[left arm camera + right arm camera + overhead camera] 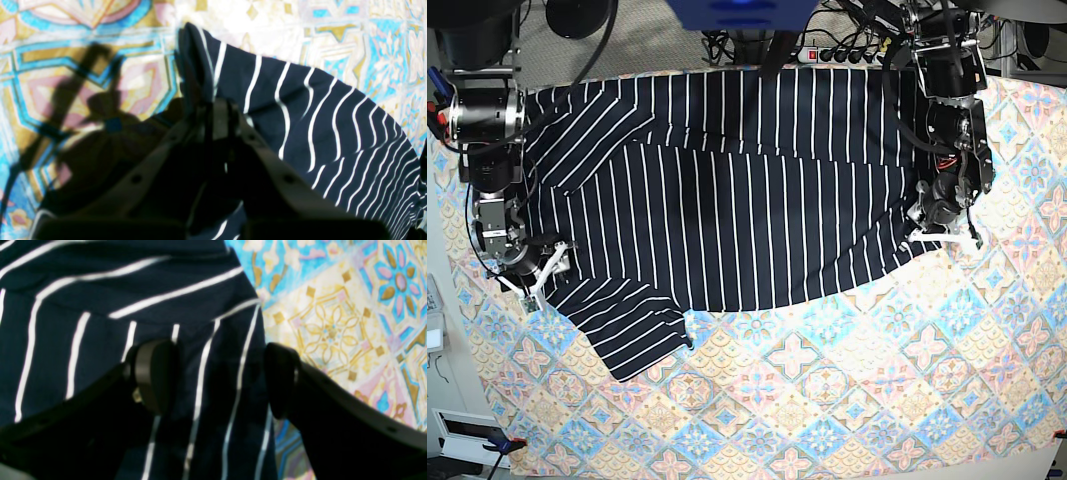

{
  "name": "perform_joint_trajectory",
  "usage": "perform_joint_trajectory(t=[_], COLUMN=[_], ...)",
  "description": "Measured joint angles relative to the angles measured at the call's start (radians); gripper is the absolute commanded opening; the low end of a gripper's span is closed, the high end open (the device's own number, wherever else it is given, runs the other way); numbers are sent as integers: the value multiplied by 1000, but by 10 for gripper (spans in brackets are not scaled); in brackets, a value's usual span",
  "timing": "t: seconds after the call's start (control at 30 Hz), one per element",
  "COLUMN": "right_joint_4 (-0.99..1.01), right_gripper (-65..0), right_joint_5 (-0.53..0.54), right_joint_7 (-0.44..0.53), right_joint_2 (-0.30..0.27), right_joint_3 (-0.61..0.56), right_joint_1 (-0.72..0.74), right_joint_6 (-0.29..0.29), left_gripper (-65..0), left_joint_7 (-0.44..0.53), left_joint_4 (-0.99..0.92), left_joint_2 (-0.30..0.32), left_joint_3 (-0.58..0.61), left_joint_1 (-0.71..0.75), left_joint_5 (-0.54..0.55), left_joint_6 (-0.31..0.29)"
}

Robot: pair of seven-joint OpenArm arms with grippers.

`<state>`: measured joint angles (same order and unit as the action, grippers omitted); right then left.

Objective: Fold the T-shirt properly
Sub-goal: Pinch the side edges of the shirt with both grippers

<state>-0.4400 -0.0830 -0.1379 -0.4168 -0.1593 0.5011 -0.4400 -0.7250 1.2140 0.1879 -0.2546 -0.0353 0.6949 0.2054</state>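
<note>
Dark navy cloth with thin white pinstripes, a short-sleeved T-shirt point(727, 200), lies spread across the pastel diamond-patterned tablecloth point(847, 400), filling the far half of the table from about nine o'clock round to three. Nearest, a sleeve sticks out toward seven o'clock, its stripes running slantwise against those of the body. The far side, with its sleeve, has been turned in lengthwise over the body, so a doubled band runs along the far edge.

At nine o'clock the right gripper point(218, 376) stands over the shirt's edge with its dark fingers point(155, 373) parted; striped fabric runs between them without being pinched, and one fingertip sits just over the cloth's border beside the bare tablecloth.

At three o'clock the left gripper point(220, 113) is clamped tight on a raised fold of the T-shirt, the cloth rising to a peak above the dark fingers point(267, 150) and falling away in rippled stripes toward the tablecloth.
</note>
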Motion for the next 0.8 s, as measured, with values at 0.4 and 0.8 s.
perform_joint_trajectory(t=[0.4,0.8], right_joint_4=[9,63], right_gripper=[-232,-231], right_joint_5=[-15,-15], right_joint_7=[37,75], right_joint_2=[1,-14], right_joint_3=[2,-3], right_joint_1=[11,51], right_joint_6=[-3,-3], left_gripper=[-650,-650], left_joint_7=[1,0], left_joint_4=[1,2], left_joint_2=[0,0], left_joint_3=[0,0], left_joint_1=[2,2], left_joint_5=[-1,-1], left_joint_6=[1,0])
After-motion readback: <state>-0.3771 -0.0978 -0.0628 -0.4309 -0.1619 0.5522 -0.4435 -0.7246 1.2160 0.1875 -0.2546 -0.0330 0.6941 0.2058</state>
